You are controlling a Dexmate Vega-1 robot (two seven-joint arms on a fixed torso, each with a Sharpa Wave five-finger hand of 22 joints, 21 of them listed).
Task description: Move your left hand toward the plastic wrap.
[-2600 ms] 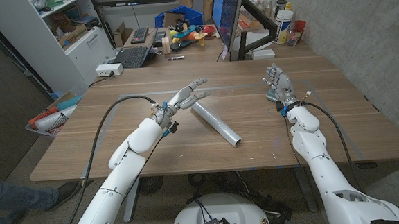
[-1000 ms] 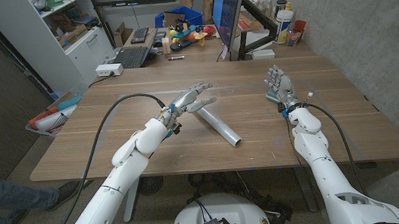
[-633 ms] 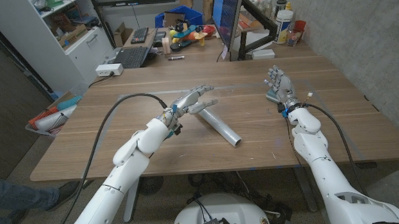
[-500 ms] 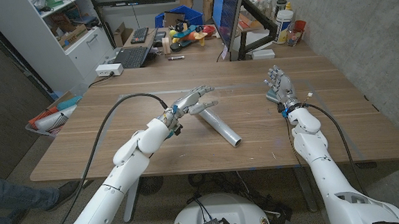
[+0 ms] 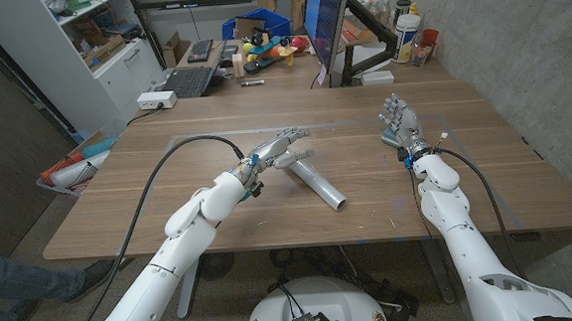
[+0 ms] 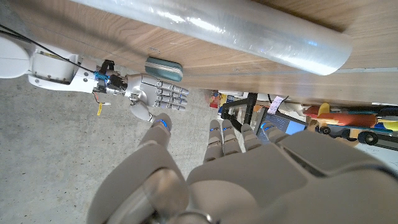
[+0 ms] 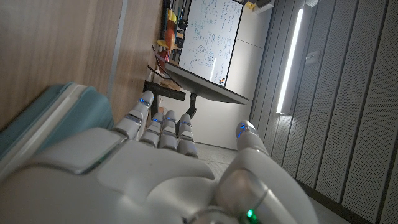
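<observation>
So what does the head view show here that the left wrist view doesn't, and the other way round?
Head view: both arms across the wooden table, with the left hand open over the plastic wrap roll's far end. Left wrist view: the roll's glossy film close up, above the hand's fingers. Both: the left hand, the roll, the right hand and the teal object beside it.

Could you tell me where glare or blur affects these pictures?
Left wrist view: glare streaks along the plastic wrap; the left hand up close is soft. Right wrist view: the right hand is blurred, a bright light strip glows. Head view: sharp, evenly lit.
</observation>
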